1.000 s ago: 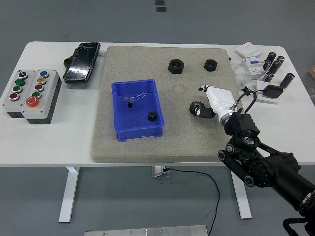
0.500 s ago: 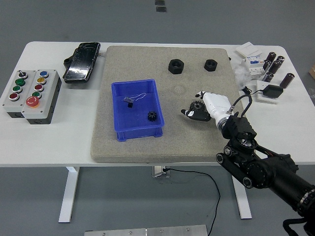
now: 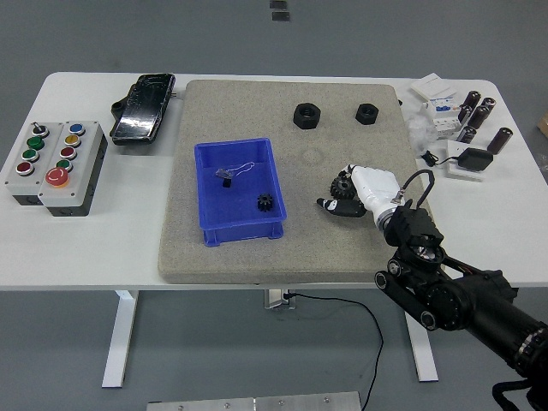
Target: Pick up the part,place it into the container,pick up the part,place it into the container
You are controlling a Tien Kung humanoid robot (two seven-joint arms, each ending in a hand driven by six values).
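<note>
my right white five-fingered hand [image 3: 360, 190] curls over the small black toothed gear [image 3: 341, 183] on the grey foam mat [image 3: 231, 257], fingertips [image 3: 330, 205] touching it; whether it's gripped, i cannot tell.

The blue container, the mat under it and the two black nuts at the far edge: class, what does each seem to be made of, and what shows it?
Blue container: probably moulded plastic, judging by its uniform saturated colour, thin walls and slight sheen. Mat: likely foam or felt, speckled grey-beige, matte, with faint dents. Black nuts: hexagonal, dull black, either blackened metal or plastic; the picture leaves that open.
</note>
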